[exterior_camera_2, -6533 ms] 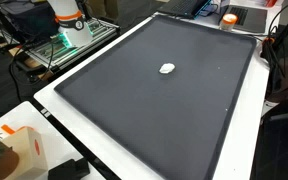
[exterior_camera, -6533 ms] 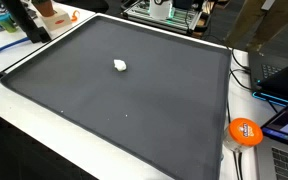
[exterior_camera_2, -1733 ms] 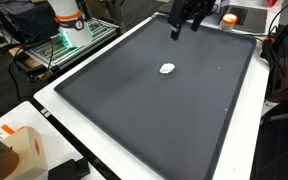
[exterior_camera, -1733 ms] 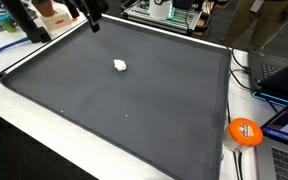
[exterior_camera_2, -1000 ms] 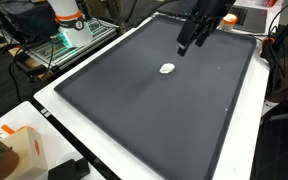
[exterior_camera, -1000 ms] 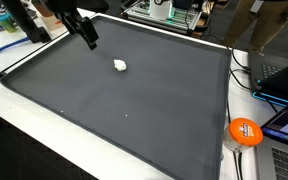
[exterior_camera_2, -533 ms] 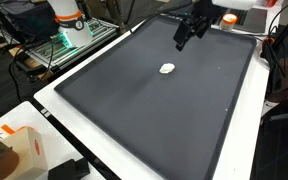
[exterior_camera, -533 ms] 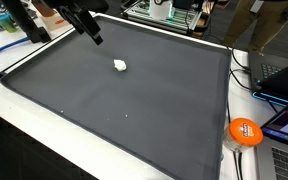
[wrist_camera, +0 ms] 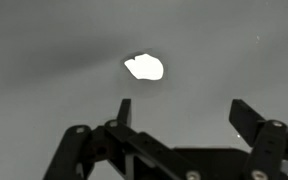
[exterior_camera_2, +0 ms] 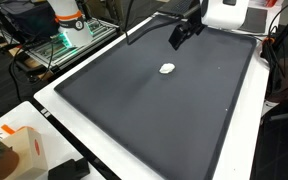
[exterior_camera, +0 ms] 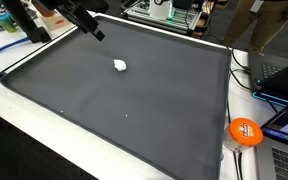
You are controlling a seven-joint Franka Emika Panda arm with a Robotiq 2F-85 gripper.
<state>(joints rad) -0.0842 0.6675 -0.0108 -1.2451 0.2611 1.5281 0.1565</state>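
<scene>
A small white lump (exterior_camera: 120,66) (exterior_camera_2: 167,69) (wrist_camera: 144,67) lies on the dark grey mat (exterior_camera: 134,110) (exterior_camera_2: 154,110) in both exterior views. My gripper (exterior_camera: 97,34) (exterior_camera_2: 176,40) (wrist_camera: 184,112) hangs above the mat's far part, a short way from the lump. In the wrist view its two black fingers (wrist_camera: 124,110) stand wide apart with only bare mat between them, and the lump sits beyond the tips, a little left of the gap. The gripper is open and holds nothing.
An orange round object (exterior_camera: 245,132) rests on the white table edge beside a laptop (exterior_camera: 284,120). Cables and equipment (exterior_camera: 164,12) crowd the far side. An orange-and-white robot base (exterior_camera_2: 66,20) and a white box (exterior_camera_2: 19,150) stand off the mat.
The gripper has swung in and down over the mat's far part, towards the lump, staying open. The lump has not moved.
</scene>
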